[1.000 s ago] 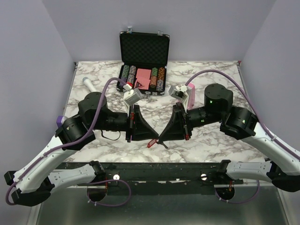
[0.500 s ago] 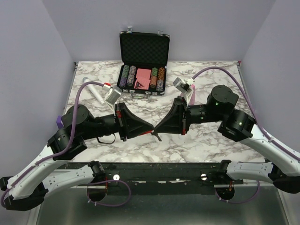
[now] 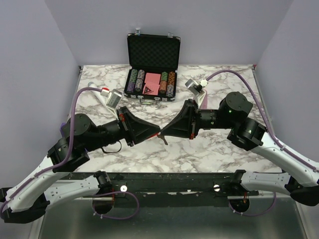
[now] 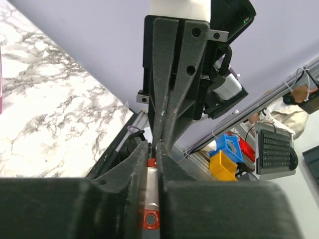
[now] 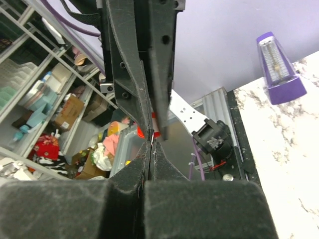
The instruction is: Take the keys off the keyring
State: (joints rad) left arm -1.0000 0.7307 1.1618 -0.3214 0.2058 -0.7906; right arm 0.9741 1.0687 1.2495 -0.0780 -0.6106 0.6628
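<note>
Your left gripper (image 3: 157, 132) and right gripper (image 3: 162, 133) meet tip to tip in the air above the middle of the marble table (image 3: 214, 149). Your left jaws are clenched on the red keyring (image 4: 149, 219), which sits squeezed between the fingers. The keys (image 3: 164, 140) show as a small grey piece hanging just below the two tips. Your right jaws are pressed tight together, but the pictures do not show whether they pinch anything.

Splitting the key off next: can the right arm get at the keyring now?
Probably yes: the left pincer holds the keyring clear of the table, and the right pincer, shut, meets it tip to tip, the keys' ring between.
</note>
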